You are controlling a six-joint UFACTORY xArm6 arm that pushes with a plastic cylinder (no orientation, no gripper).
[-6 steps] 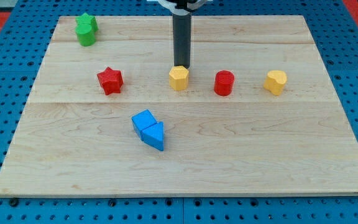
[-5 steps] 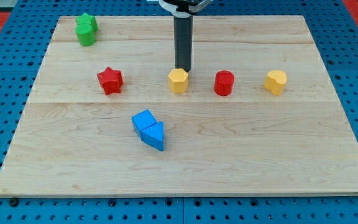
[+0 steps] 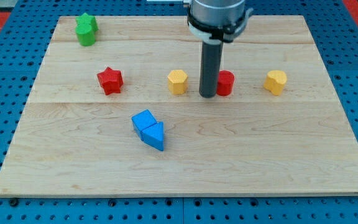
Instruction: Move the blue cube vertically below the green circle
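Observation:
The blue cube (image 3: pixel 143 121) sits at the board's lower middle-left, touching a blue triangular block (image 3: pixel 155 135) at its lower right. The green circle block (image 3: pixel 86 35) stands at the top left corner, touching a green star-like block (image 3: pixel 86 22) just above it. My tip (image 3: pixel 208 95) rests on the board between the yellow hexagon block (image 3: pixel 178 81) and the red cylinder (image 3: pixel 226 83), close against the cylinder's left side and partly hiding it. The tip is well to the upper right of the blue cube.
A red star block (image 3: pixel 110 80) lies left of the yellow hexagon. Another yellow block (image 3: pixel 276 82) sits at the right of the same row. The wooden board (image 3: pixel 291 162) lies on a blue pegboard.
My tip has moved right and down the view, from just above the yellow hexagon to the gap between it and the red cylinder. The yellow hexagon has moved slightly down the view; the other blocks have not moved.

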